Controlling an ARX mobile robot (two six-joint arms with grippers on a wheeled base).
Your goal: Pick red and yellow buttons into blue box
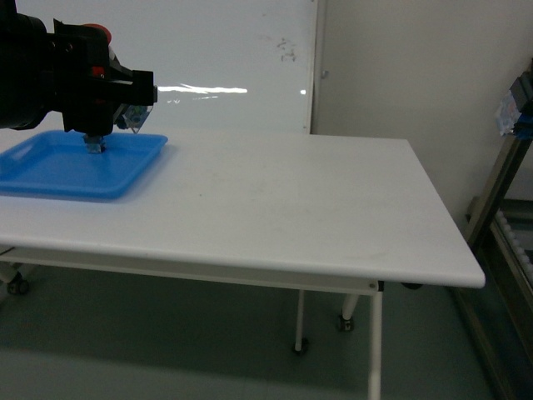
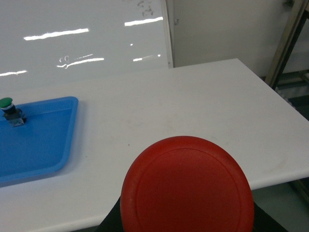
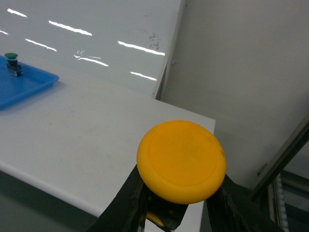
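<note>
The red button [image 2: 187, 186] fills the bottom of the left wrist view, cap facing the camera, with black fingers [image 2: 110, 223] showing just behind it. My left gripper [image 1: 117, 92] is shut on it, raised above the shallow blue tray [image 1: 50, 171] at the table's far left. The yellow button [image 3: 181, 161] sits between the black fingers [image 3: 123, 203] of my right gripper [image 3: 178, 212], which is shut on it near the table's right edge. This right gripper just shows at the right edge of the head view. The blue box appears in no view.
A green-capped button [image 2: 7, 104] stands in the shallow tray [image 2: 34, 145]. The white table [image 1: 291, 208] backs onto a whiteboard. A metal rack [image 1: 508, 208] stands to the right of the table's right edge.
</note>
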